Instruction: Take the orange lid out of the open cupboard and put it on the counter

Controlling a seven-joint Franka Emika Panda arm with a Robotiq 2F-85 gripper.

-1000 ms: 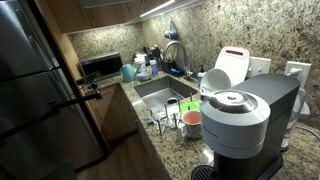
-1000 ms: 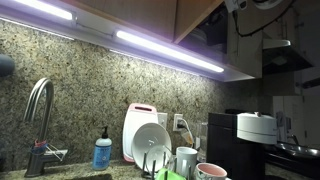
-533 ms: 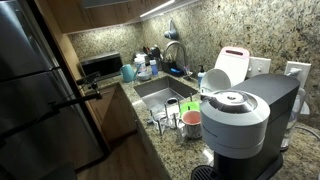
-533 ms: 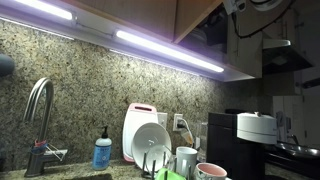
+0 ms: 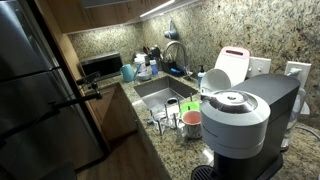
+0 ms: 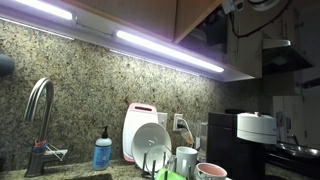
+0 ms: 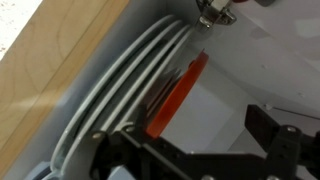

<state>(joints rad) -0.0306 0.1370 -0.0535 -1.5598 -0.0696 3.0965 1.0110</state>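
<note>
In the wrist view the orange lid (image 7: 176,94) stands on edge inside the cupboard, with several white plates (image 7: 120,90) on its left and a white surface on its right. My gripper (image 7: 200,136) is open just in front of it. The lid's lower end sits near the left finger (image 7: 128,150), and the right finger (image 7: 268,128) is well off to the side. Nothing is held. The granite counter (image 5: 172,150) shows in both exterior views, as does its low strip (image 6: 60,174). The lid is hidden in those views; only a bit of the arm (image 6: 245,6) shows near the open cupboard.
A coffee machine (image 5: 240,125), a pink cup (image 5: 191,122), a dish rack (image 5: 165,115) and a white board with a red edge (image 5: 232,62) crowd the counter beside the sink (image 5: 158,94). The wooden cupboard door (image 7: 55,60) is at the left in the wrist view.
</note>
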